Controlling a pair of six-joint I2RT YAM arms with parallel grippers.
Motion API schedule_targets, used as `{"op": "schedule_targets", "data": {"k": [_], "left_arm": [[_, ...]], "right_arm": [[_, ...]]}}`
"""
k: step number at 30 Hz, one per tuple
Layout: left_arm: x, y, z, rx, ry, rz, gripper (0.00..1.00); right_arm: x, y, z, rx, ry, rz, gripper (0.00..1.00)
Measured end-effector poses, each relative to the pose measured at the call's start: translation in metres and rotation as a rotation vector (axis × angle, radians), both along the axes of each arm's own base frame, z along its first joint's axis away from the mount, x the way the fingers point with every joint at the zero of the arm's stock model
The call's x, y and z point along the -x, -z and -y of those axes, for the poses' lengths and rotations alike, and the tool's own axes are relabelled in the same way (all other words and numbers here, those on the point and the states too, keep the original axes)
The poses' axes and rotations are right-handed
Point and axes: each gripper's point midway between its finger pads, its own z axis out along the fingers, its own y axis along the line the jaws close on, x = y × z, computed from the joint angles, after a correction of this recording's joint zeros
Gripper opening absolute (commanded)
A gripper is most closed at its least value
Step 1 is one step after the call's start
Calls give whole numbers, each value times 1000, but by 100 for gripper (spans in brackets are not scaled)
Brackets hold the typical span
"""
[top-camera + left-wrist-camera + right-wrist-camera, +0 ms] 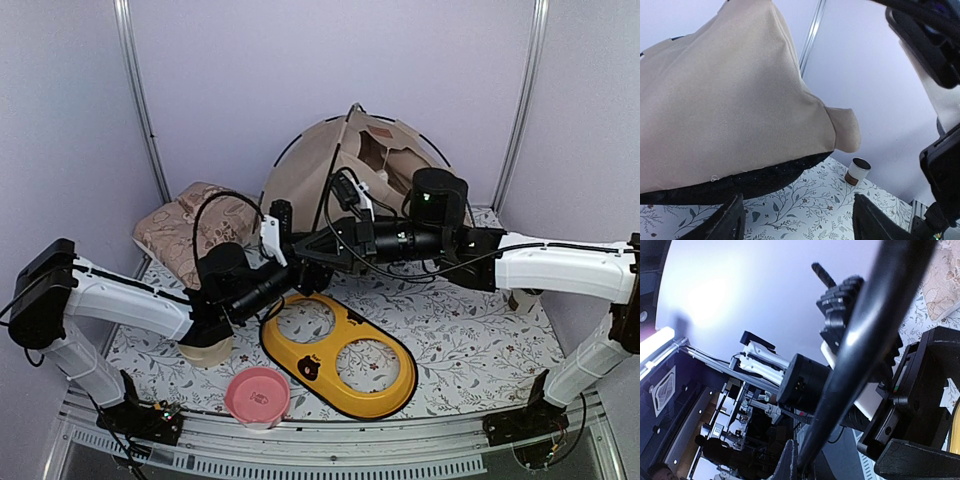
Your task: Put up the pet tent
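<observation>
The beige pet tent (310,170) stands at the back of the table, with black poles arching over it and a brown label patch (381,132) near its top. One thin black pole (335,165) runs down its front. My right gripper (318,238) is shut on this pole. In the right wrist view the pole (860,340) crosses the frame and passes between the fingers (792,460). My left gripper (305,272) is open and empty, well above the mat just in front of the tent. The left wrist view shows the tent's fabric (730,100) and dark base edge just ahead of the fingers (732,220).
A tan floral pillow (190,225) lies at the back left. A yellow two-hole bowl stand (340,355) and a pink bowl (257,395) sit at the front. A beige bowl (205,350) is under my left arm. A small white cup (857,171) stands right of the tent.
</observation>
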Motion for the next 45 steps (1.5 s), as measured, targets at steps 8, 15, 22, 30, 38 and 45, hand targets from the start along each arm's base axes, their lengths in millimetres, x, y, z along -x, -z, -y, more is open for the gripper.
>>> {"op": "schedule_targets", "data": {"k": [8, 15, 22, 30, 38, 45], "left_arm": [[0, -2, -8, -5, -51, 34, 73], [-2, -13, -11, -29, -113, 99, 73], [-19, -36, -7, -55, -239, 201, 72], [-34, -22, 1, -136, -329, 254, 73], [-39, -38, 9, -93, -344, 283, 75], [-44, -47, 15, -68, -358, 288, 70]], "right_arm": [[-24, -49, -3, -104, 71, -46, 0], [-36, -65, -8, -148, 99, -65, 0], [-39, -63, -11, -146, 98, -87, 0], [-39, -67, -12, -161, 95, -98, 0], [-43, -68, -18, -167, 94, -101, 0], [-44, -76, -19, -187, 90, -105, 0]]}}
